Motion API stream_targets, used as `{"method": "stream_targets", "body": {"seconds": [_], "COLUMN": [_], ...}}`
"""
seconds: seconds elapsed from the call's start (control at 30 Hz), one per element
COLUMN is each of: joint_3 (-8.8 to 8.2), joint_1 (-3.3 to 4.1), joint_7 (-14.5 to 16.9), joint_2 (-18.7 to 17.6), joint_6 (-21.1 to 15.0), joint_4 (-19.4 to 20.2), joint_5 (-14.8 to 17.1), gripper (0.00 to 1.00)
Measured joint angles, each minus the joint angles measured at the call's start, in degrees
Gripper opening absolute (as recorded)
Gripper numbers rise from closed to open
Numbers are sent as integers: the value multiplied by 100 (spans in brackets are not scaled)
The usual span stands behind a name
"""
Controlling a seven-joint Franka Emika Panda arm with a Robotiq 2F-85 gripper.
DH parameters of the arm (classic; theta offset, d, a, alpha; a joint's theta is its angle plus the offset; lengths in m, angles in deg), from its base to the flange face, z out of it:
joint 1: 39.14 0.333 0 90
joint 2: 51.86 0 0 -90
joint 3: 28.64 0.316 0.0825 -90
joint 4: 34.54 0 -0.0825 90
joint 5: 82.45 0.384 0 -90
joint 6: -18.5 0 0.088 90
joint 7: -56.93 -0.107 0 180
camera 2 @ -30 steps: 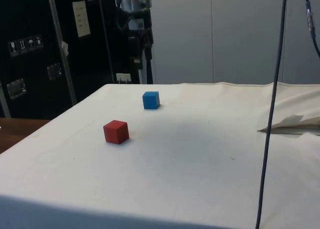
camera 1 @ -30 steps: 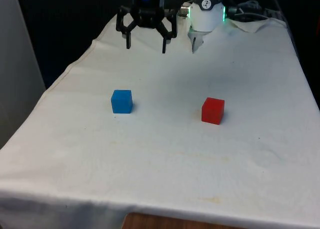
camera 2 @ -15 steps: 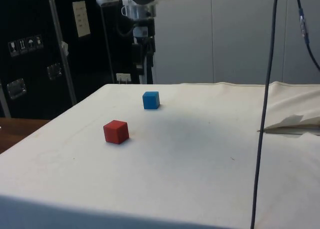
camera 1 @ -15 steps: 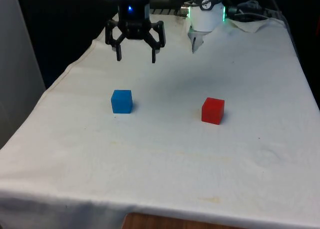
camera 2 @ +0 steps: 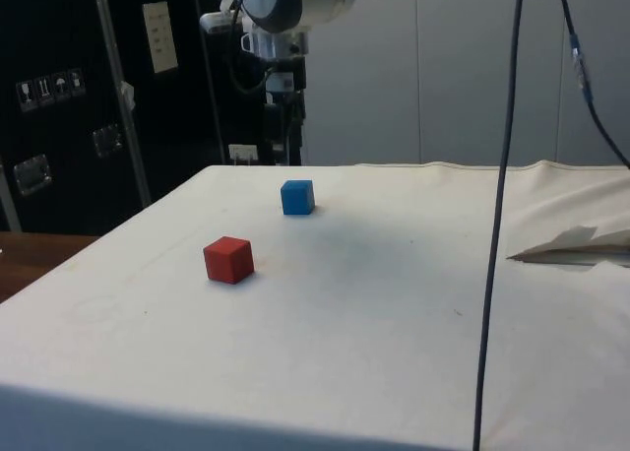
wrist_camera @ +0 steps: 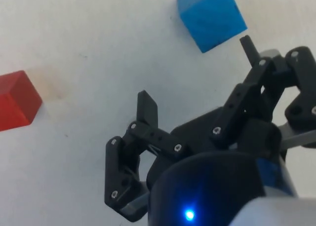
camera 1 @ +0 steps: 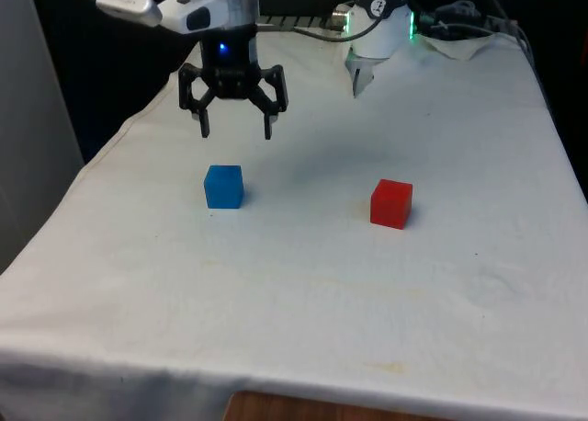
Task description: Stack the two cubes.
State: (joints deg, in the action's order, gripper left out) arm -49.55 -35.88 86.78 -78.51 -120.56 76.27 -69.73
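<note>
Hand (camera 1: 235, 130) empty, fingers spread wide, hanging above blue cube (camera 1: 224, 186). Likely lining up to grasp it. Red cube (camera 1: 391, 203) sits well apart on tabletop (camera 1: 303, 283).

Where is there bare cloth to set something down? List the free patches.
Free: the strip between the blue cube and red cube, and the near cloth in front of both. Crowded: above the blue cube, where the open gripper hangs.
</note>
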Motion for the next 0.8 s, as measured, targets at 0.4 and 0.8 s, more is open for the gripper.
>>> {"method": "stream_targets", "body": {"seconds": [0.4, 0.8], "joint_3": [-74, -218], "joint_1": [-63, -138], "joint_7": [613, 1152], "joint_2": [-430, -779], "joint_6": [-63, -74], "joint_4": [-246, -470], "joint_5": [212, 510], "gripper": [100, 100]}}
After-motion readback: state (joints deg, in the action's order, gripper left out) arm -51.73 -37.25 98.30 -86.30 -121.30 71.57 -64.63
